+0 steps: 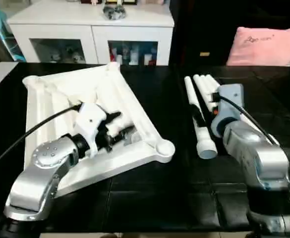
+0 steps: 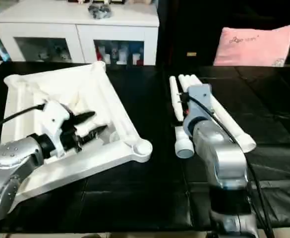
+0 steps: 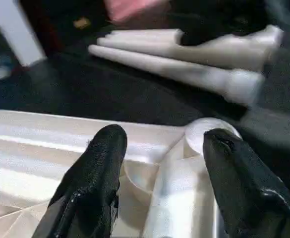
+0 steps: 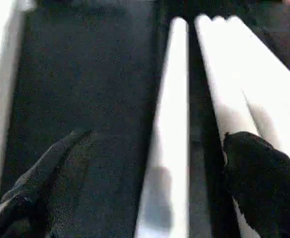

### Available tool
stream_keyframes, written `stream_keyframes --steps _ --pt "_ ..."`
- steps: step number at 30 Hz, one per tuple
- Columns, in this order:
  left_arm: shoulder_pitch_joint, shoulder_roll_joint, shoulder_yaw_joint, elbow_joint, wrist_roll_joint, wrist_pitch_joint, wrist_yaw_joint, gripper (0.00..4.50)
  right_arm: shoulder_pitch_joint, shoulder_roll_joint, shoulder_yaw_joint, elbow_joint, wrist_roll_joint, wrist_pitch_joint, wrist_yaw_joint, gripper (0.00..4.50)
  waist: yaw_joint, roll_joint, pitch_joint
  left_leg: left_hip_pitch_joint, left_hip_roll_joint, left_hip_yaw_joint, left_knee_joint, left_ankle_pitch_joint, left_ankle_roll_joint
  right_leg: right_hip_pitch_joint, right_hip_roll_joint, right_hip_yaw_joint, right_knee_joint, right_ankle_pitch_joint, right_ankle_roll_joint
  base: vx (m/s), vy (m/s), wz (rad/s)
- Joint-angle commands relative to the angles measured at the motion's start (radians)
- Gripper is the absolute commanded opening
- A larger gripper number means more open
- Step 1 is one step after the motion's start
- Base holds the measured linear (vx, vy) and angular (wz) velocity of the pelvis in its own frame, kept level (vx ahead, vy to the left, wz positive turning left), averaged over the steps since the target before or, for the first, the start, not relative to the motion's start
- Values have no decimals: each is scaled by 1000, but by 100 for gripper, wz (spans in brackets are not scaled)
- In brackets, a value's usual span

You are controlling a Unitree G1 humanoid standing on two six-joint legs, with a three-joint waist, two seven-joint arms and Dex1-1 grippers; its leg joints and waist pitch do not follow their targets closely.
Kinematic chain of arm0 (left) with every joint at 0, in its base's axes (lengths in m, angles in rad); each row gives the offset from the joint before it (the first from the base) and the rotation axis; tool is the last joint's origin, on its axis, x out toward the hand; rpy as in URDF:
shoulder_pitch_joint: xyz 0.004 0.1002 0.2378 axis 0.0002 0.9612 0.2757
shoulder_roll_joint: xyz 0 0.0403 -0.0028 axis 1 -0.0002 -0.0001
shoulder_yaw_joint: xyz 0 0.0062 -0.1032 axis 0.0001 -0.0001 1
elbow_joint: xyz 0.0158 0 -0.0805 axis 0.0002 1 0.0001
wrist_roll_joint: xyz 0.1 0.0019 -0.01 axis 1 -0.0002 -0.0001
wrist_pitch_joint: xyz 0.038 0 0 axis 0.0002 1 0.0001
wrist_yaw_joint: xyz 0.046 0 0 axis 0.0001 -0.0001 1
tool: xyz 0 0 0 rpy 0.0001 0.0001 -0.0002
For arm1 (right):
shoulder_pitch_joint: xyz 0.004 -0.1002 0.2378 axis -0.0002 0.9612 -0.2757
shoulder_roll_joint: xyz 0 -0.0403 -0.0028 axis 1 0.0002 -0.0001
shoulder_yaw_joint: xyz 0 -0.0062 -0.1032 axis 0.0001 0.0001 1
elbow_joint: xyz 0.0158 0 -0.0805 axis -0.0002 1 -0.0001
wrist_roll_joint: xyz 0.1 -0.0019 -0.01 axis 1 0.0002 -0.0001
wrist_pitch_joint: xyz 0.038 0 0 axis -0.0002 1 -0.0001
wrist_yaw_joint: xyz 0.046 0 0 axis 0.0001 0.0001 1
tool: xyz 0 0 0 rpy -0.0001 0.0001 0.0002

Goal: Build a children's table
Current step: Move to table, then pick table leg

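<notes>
The white ribbed plastic tabletop (image 1: 135,106) looks smooth with a slight sheen, like the long white plastic tube legs (image 1: 204,124). The black desk (image 1: 154,193) looks glossy and panelled. The forearms are brushed silver metal; the pink cushion (image 1: 266,45) is soft cloth.

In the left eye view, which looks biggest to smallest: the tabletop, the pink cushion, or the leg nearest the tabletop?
1. Tabletop, by far.
2. Pink cushion, though it sits farther back and is cut off at the picture's edge, so it may really be larger.
3. Leg, long but thin.
</notes>
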Motion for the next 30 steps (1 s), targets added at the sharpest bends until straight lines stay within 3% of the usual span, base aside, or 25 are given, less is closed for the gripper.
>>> stream_keyframes --steps 1,2,4,7,11,15,17,19,22,25,30 --pt "-50 47 15 16 -41 18 -83 281 -108 -40 26 191 -28 76 19 450 4 1 -59 16 73 -31 -81 -130 -50 24 -100 54 -70 -11 -212 0 0 0" --pt "-50 47 15 16 -41 18 -83 281 -108 -40 26 191 -28 76 19 450 8 6 -60 18 71 -26 -76 -114 -44 21 -101 55 -72 26 -221 0 0 0" --pt "-70 72 28 18 -73 35 -113 281 -158 -56 34 277 -44 84 33 450 15 -3 -68 7 73 -24 -71 -21 -15 32 -102 54 -60 155 -227 0 0 0" --pt "-68 93 33 11 -85 46 -133 281 -178 -58 21 320 -39 87 36 450 25 -5 -74 4 74 -18 -62 42 34 28 -102 53 -51 262 -229 0 0 0" --pt "-60 126 31 9 -99 51 -165 281 -231 -58 -10 438 -10 89 50 450 30 -9 -71 4 79 -15 -64 17 42 26 -103 50 -51 226 -241 0 0 0" --pt "-59 134 29 14 -102 52 -176 290 -275 -65 3 546 -11 66 88 418 29 -12 -65 8 84 -13 -70 -42 18 23 -105 50 -60 106 -247 0 0 0" --pt "-59 137 28 14 -106 54 -177 290 -289 -67 13 590 -21 57 101 403 31 -8 -60 11 87 -10 -72 -75 -2 18 -106 51 -65 47 -242 0 0 0" --pt "-59 139 27 13 -109 57 -178 290 -296 -68 17 624 -26 48 108 384 33 -12 -62 13 89 -4 -73 -85 -16 17 -106 50 -65 30 -238 0 0 0" --pt "-57 144 27 11 -114 60 -177 290 -301 -68 17 657 -30 39 113 358 34 -15 -64 11 90 -1 -73 -68 -27 17 -105 50 -61 58 -228 0 0 0" --pt "-55 146 27 11 -117 59 -176 290 -309 -71 19 690 -33 31 121 337 37 -18 -66 9 89 1 -70 -38 -14 18 -105 50 -58 103 -228 0 0 0" --pt "-55 142 23 16 -110 55 -174 290 -314 -74 21 734 -34 17 132 304 46 -17 -66 10 90 3 -68 -38 -9 16 -104 50 -58 100 -226 0 0 0"
